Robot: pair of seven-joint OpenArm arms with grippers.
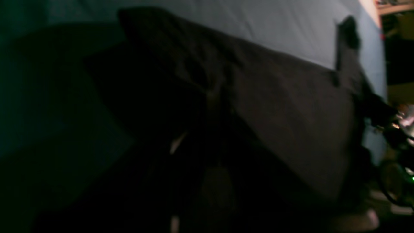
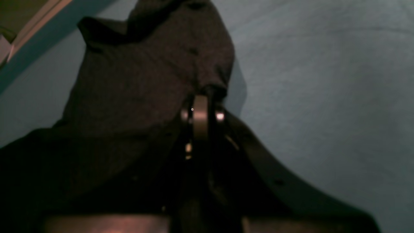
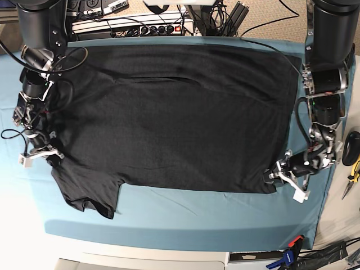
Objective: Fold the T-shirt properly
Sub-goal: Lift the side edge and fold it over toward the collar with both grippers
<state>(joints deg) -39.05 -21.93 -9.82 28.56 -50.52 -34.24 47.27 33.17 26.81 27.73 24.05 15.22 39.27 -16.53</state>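
Nearest me, a short sleeve hangs loose off the near-left corner of the T-shirt (image 3: 169, 118), lying rumpled on the teal cloth (image 3: 185, 211) that covers the desk — it is the one part not pulled flat. Just above it, the right tool (image 3: 49, 153) is clamped together on the shirt's edge where the sleeve joins the body; its own wrist camera shows dark fabric bunched right at the closed tip, so I judge the grip is there to keep that side taut. Across the near hem, on the other side, the left tool (image 3: 274, 173) sits at the shirt's near-right corner, its jaws together too; the left wrist view is too dark and blurred to show the pinch itself, but cloth appears to run up into it.

Between the two, the body of the shirt is spread wide and fairly smooth, plain dark side up, with no print showing. Farther back, its far edge reaches nearly to the back rim of the desk, below the tangle of cables (image 3: 140, 25) — a stretched start, I would guess, for the first fold.
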